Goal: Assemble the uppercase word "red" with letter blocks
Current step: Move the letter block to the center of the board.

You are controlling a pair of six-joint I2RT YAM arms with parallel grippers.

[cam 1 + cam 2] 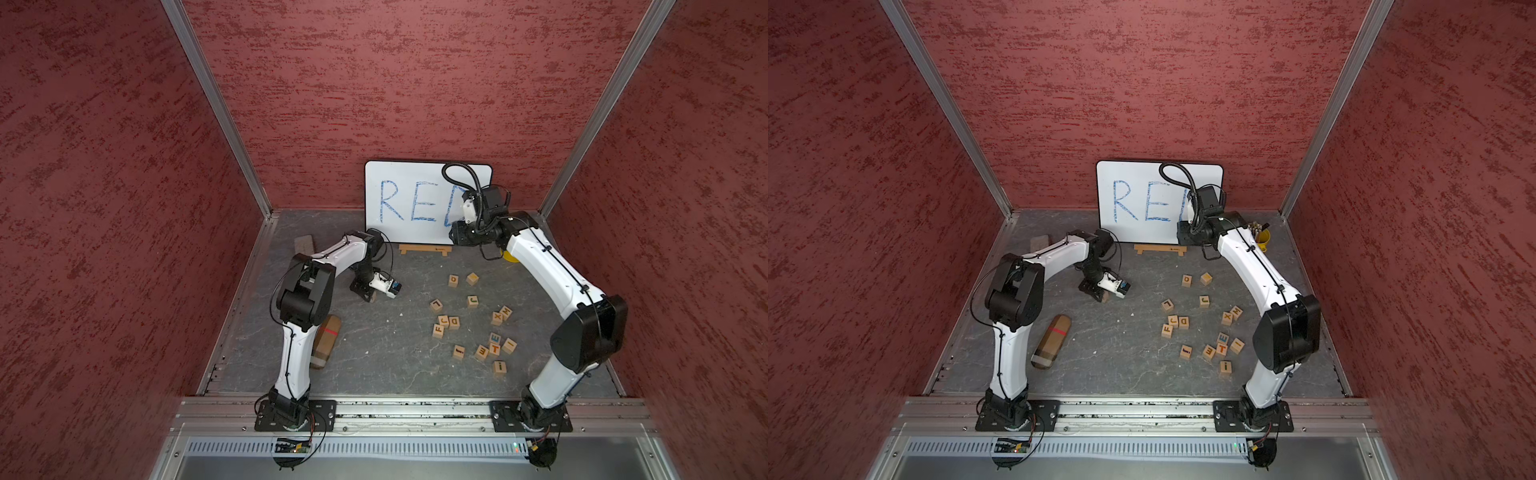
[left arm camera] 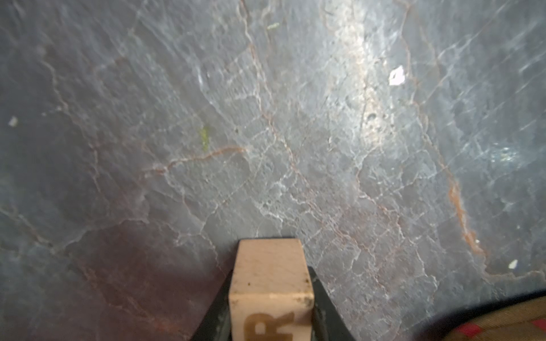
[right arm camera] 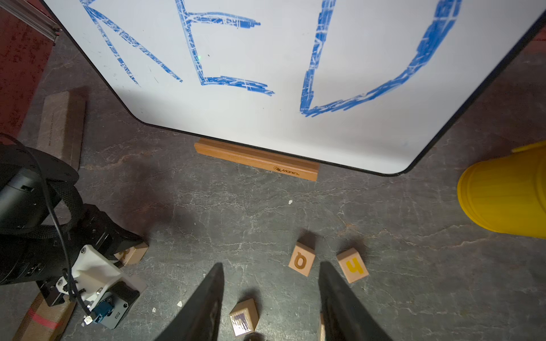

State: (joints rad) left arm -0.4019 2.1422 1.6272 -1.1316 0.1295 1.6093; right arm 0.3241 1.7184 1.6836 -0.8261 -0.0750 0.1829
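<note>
Well, early going: the left gripper (image 2: pixel 271 274) pinches the R block (image 3: pixel 133 253) low at the table (image 1: pixel 374 365), left of centre, while the D block (image 1: pixel 454 322) and E block (image 1: pixel 482 352) lie loose well apart from it. The right gripper (image 3: pixel 271 265) hangs spread and empty; whether R touches the table, I can't tell.

The R block (image 2: pixel 270 292), a light-wood cube with a dark letter on its top face, is pinched between the dark fingers (image 2: pixel 323 310) of the left tool (image 2: pixel 271 270), low at the left of the worktop (image 1: pixel 374 353), well apart from the others. The D block (image 1: pixel 454 322) lies flat, letter up, touching a neighbouring cube. The E block (image 1: pixel 482 352) lies nearer the front edge, letter up, slightly skewed.
</note>
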